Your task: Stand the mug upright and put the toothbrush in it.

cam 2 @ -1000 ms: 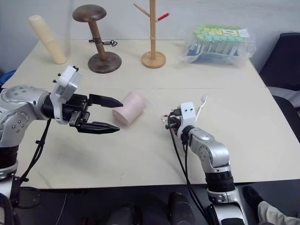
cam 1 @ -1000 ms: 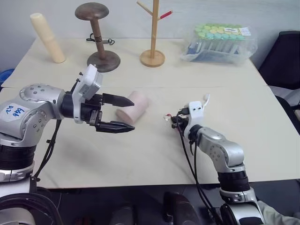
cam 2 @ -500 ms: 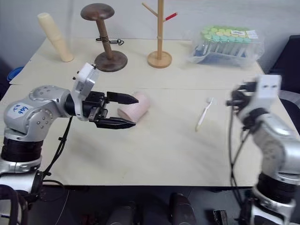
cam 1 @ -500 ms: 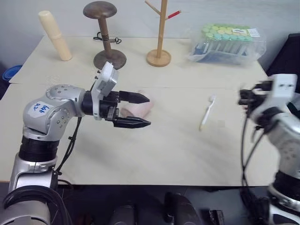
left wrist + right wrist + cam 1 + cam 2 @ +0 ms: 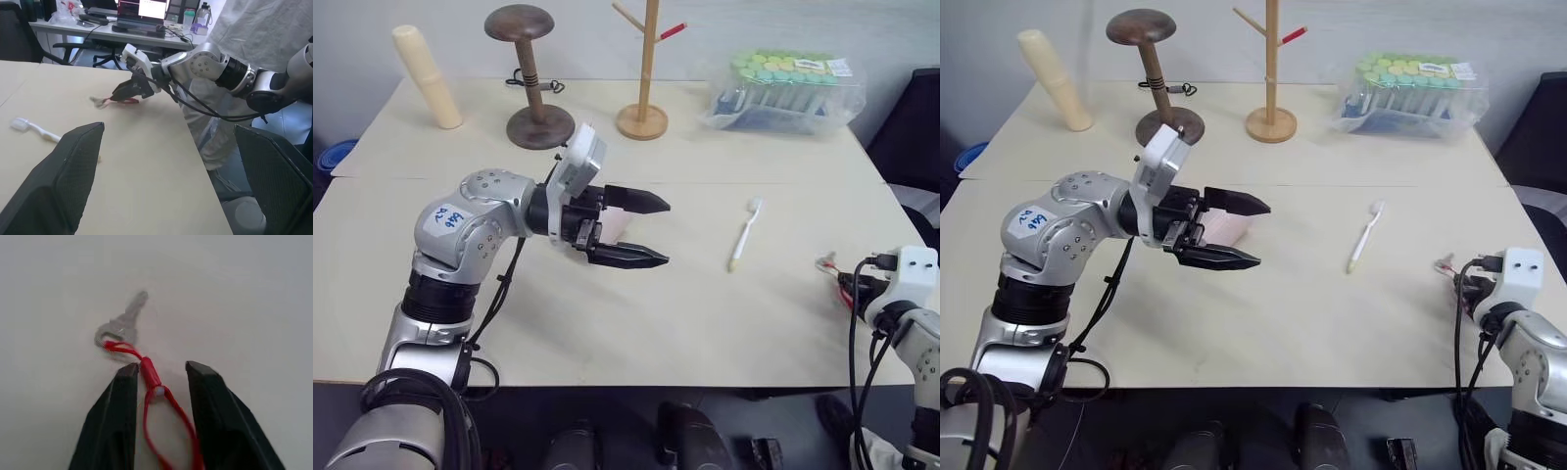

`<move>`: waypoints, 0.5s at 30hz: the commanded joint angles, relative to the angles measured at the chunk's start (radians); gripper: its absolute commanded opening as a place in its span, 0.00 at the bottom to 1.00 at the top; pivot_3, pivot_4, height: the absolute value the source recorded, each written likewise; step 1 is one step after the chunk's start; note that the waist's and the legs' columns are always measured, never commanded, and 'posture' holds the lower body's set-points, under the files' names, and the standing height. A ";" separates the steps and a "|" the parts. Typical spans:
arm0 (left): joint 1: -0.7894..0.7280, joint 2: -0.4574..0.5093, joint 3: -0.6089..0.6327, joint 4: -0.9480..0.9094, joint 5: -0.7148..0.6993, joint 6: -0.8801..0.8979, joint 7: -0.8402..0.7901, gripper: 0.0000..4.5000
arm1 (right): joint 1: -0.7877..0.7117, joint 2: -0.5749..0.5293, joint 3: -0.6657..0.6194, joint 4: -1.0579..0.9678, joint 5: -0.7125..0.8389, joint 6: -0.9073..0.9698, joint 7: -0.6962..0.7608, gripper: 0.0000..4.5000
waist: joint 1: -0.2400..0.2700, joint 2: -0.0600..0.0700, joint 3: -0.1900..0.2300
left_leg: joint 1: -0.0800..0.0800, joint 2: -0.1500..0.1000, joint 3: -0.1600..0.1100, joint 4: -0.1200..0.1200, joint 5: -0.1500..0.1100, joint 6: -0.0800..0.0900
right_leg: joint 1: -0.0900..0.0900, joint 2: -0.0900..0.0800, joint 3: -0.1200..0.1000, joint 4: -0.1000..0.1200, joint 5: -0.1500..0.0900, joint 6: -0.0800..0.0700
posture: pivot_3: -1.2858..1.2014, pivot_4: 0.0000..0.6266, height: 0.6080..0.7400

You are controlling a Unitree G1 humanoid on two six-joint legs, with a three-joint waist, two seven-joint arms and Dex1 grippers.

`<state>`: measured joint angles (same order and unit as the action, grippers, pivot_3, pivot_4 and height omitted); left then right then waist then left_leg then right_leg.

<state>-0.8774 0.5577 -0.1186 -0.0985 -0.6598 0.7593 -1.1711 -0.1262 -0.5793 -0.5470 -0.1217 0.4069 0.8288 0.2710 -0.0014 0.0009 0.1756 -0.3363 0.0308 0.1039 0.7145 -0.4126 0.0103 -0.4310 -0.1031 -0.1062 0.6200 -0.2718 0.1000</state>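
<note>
Here, from my head, my left gripper hangs spread wide, the mug lying on its side behind the fingers; the toothbrush lies beyond their tips. From my left wrist, the toothbrush sits past one finger. From my right wrist, my right gripper stands parted around a red loop, the key just ahead.

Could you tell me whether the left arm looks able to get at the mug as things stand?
Probably yes: the left tool is wide open and right beside the mug lying on the table, with nothing between them.
</note>
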 commanded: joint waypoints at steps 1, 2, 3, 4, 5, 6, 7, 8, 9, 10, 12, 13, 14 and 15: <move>-0.012 0.010 0.014 -0.006 0.006 -0.014 -0.006 1.00 | 0.018 -0.035 -0.018 -0.095 0.009 -0.020 0.022 0.65 | 0.001 0.000 0.000 | 0.000 0.000 0.000 0.000 0.000 0.000 | 0.000 0.000 0.000 0.000 0.000 0.000 | 0.52 0.24 1.00; -0.010 0.012 0.016 -0.006 0.007 -0.014 -0.005 1.00 | 0.022 -0.041 -0.015 -0.110 0.007 -0.019 0.028 0.73 | 0.001 0.000 0.000 | 0.000 0.000 -0.001 0.000 0.000 0.000 | 0.000 0.000 0.000 0.000 0.000 0.000 | 0.52 0.24 1.00; -0.006 0.015 0.019 -0.008 0.010 -0.014 0.003 1.00 | 0.024 -0.052 -0.015 -0.132 0.010 -0.014 0.037 0.81 | 0.001 0.000 0.000 | 0.000 0.000 -0.001 0.000 0.000 0.000 | 0.000 0.000 0.000 0.000 0.000 0.000 | 0.52 0.24 1.00; -0.003 0.017 0.022 -0.008 0.012 -0.014 0.009 1.00 | 0.025 -0.060 -0.016 -0.147 0.012 -0.010 0.043 0.88 | 0.001 0.000 0.000 | 0.000 0.000 -0.001 0.000 0.000 0.000 | 0.000 0.000 0.000 0.000 0.000 0.000 | 0.52 0.24 1.00; 0.001 0.022 0.028 -0.009 0.013 -0.011 0.017 1.00 | 0.027 -0.074 -0.012 -0.166 0.013 -0.009 0.055 0.95 | 0.001 0.000 0.000 | 0.000 0.000 -0.001 0.000 0.000 0.000 | 0.000 0.000 0.000 0.000 0.000 0.000 | 0.52 0.24 1.00; 0.004 0.033 0.049 -0.002 0.013 0.001 0.040 1.00 | 0.024 -0.102 -0.005 -0.199 0.026 -0.003 0.087 0.99 | 0.000 0.000 0.000 | 0.000 0.000 -0.001 0.000 0.000 0.000 | 0.000 0.000 0.000 0.000 0.000 0.000 | 0.52 0.24 1.00; 0.005 0.042 0.065 0.004 0.012 0.009 0.056 1.00 | 0.021 -0.121 0.001 -0.221 0.036 0.002 0.109 0.99 | 0.000 0.000 0.000 | 0.000 0.000 -0.001 0.000 0.000 0.000 | 0.000 0.000 0.000 0.000 0.000 0.000 | 0.52 0.24 1.00; 0.002 0.056 0.094 0.042 0.032 0.017 0.106 1.00 | 0.007 -0.150 0.002 -0.271 0.092 0.027 0.162 0.99 | 0.000 0.000 0.000 | 0.000 0.000 -0.002 0.000 0.000 0.000 | 0.000 0.000 0.000 0.000 0.000 0.000 | 0.52 0.24 1.00; -0.011 0.074 0.122 0.107 0.063 0.032 0.169 1.00 | -0.011 -0.180 0.003 -0.329 0.170 0.059 0.226 0.99 | 0.000 0.001 0.000 | 0.000 0.000 -0.003 0.000 0.000 0.000 | 0.000 0.000 0.000 0.000 0.000 0.000 | 0.52 0.24 1.00; -0.033 0.095 0.135 0.189 0.100 0.058 0.230 1.00 | -0.025 -0.208 0.005 -0.383 0.248 0.084 0.287 0.99 | -0.002 0.001 0.001 | 0.001 0.000 -0.005 0.000 0.000 0.000 | 0.000 0.000 0.000 0.000 0.000 0.000 | 0.52 0.24 1.00; -0.070 0.119 0.137 0.309 0.157 0.081 0.308 1.00 | -0.043 -0.248 0.005 -0.446 0.351 0.119 0.356 0.99 | -0.003 0.001 0.001 | 0.002 0.000 -0.011 0.000 0.000 0.000 | 0.000 0.003 0.001 0.000 0.000 0.000 | 0.52 0.24 1.00; -0.097 0.129 0.132 0.382 0.185 0.093 0.333 1.00 | -0.055 -0.272 0.007 -0.474 0.410 0.141 0.389 0.99 | 0.000 0.001 0.001 | 0.002 -0.001 -0.011 0.000 0.000 0.000 | 0.000 0.005 0.001 0.000 0.000 0.000 | 0.52 0.24 1.00; -0.118 0.133 0.129 0.433 0.205 0.098 0.347 1.00 | -0.063 -0.289 0.009 -0.489 0.450 0.157 0.408 0.99 | 0.001 0.000 0.001 | 0.001 -0.001 -0.013 0.000 0.000 -0.001 | 0.001 0.005 0.000 0.000 0.000 0.000 | 0.52 0.24 1.00; -0.165 0.139 0.106 0.551 0.256 0.090 0.371 1.00 | -0.098 -0.316 0.023 -0.510 0.524 0.179 0.436 0.99 | 0.008 0.000 0.001 | 0.001 -0.001 -0.013 0.000 0.000 -0.001 | 0.001 0.005 0.000 -0.001 0.000 0.000 | 0.52 0.24 1.00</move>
<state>-0.9821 0.6830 -0.0104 0.3375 -0.4640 0.8520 -0.8388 -0.1926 -0.8615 -0.5221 -0.5837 0.8179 0.9735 0.6559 0.0062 0.0006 0.1768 -0.3358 0.0293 0.0908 0.7145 -0.4128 0.0097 -0.4298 -0.0984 -0.1070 0.6191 -0.2719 0.0998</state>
